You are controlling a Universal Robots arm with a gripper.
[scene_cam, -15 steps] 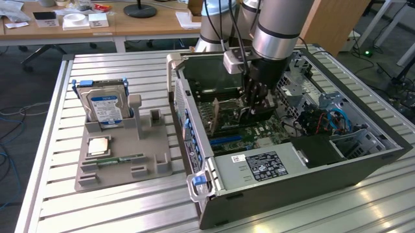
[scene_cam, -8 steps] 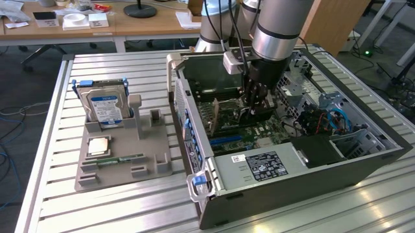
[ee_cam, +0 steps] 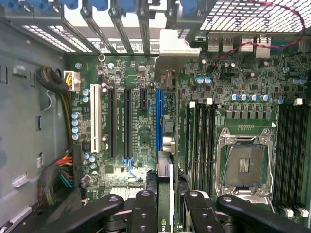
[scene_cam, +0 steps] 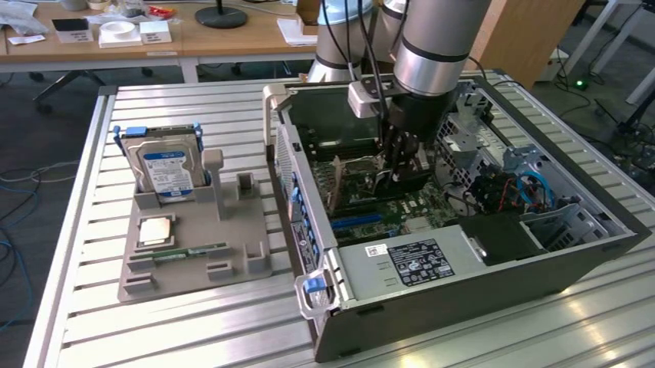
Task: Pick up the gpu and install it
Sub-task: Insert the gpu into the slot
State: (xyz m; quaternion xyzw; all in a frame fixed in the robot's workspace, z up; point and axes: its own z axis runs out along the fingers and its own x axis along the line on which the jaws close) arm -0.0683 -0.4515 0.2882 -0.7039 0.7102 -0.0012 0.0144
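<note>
Over the green motherboard, black fingers pinch the thin gpu (edge-on).

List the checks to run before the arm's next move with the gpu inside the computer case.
1. gpu clamped in the gripper: ok.
2. gpu edge in line with the blue expansion slot: ok.
3. That slot free of any other card: ok.
4. cable bundle apart from the slot: ok.
5. gpu seated in the slot: cannot tell.
</note>
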